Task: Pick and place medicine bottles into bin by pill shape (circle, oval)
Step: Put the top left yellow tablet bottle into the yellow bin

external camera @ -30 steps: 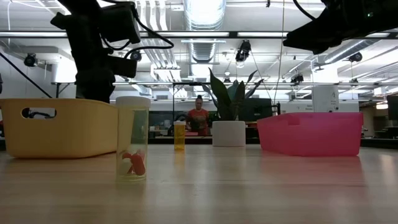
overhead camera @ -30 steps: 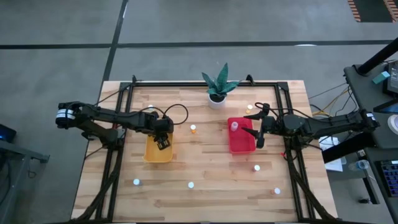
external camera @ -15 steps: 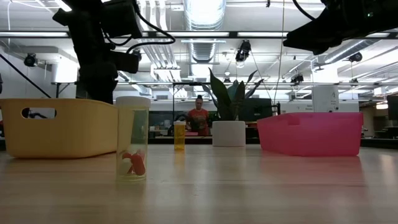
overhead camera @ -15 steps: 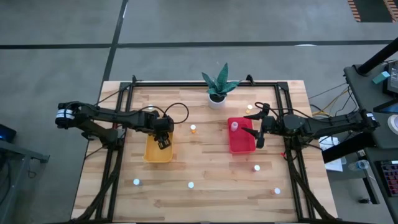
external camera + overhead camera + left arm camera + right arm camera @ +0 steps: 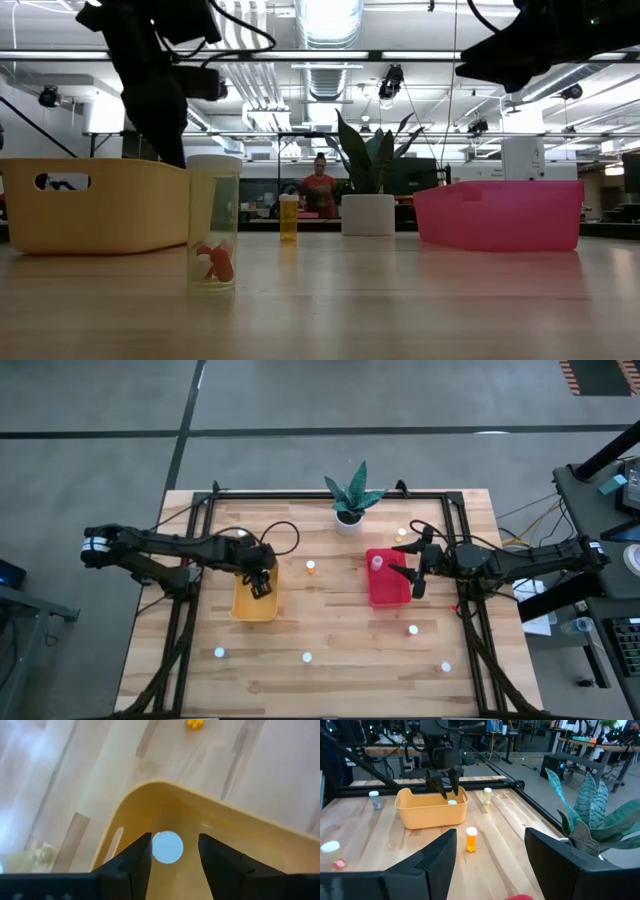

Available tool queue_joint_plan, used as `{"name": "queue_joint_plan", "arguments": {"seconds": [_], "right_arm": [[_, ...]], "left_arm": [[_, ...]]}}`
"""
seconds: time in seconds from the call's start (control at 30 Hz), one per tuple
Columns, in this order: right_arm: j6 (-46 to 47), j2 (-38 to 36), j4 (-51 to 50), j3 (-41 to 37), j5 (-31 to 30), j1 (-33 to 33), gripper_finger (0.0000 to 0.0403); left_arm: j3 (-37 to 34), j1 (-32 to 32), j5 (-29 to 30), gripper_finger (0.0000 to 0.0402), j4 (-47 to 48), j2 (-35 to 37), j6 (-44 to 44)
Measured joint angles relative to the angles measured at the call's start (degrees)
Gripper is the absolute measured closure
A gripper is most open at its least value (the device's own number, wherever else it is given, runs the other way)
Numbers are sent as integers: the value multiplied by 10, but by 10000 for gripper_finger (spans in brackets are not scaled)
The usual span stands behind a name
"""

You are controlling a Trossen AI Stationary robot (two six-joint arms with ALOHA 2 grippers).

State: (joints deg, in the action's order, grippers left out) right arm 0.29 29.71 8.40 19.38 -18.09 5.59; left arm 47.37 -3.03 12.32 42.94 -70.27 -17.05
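Rising over the yellow plastic bin (image 5: 254, 600), the left gripper (image 5: 171, 851) is lifting clear of the white-capped bottle (image 5: 167, 847) directly beneath, apparently delivered; the right gripper (image 5: 417, 572) is hanging spread beside the pink bin (image 5: 387, 580).

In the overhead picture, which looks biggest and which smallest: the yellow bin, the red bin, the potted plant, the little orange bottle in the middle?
Largest to smallest, as seen from above:
1. yellow bin and red bin: about alike, and arms cover part of each, so no ranking between them.
2. potted plant, leaves included.
3. orange bottle, by far the smallest.
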Motion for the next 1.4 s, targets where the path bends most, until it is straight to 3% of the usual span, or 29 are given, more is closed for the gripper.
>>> {"name": "queue_joint_plan", "arguments": {"seconds": [0.3, 0.53, 0.83, 1.0, 1.13, 1.4], "right_arm": [[65, 13, 0, 0, -1, 0, 177], [105, 39, 0, 0, -16, 0, 177], [114, 58, 0, 0, -31, 0, 177], [102, 57, -2, 11, -51, 0, 177], [48, 56, -18, 45, -68, 0, 177], [-65, 56, -125, 138, -111, -16, 177]], "left_arm": [[0, 2, -1, 255, -63, 70, 28], [-3, 11, -1, 255, -142, 117, 102], [-5, 12, -1, 255, -173, 182, 132], [-5, 9, 27, 256, -188, 193, 130], [13, -32, 32, 266, -184, 181, 110], [42, -179, 25, 298, -119, 138, 47]]}}
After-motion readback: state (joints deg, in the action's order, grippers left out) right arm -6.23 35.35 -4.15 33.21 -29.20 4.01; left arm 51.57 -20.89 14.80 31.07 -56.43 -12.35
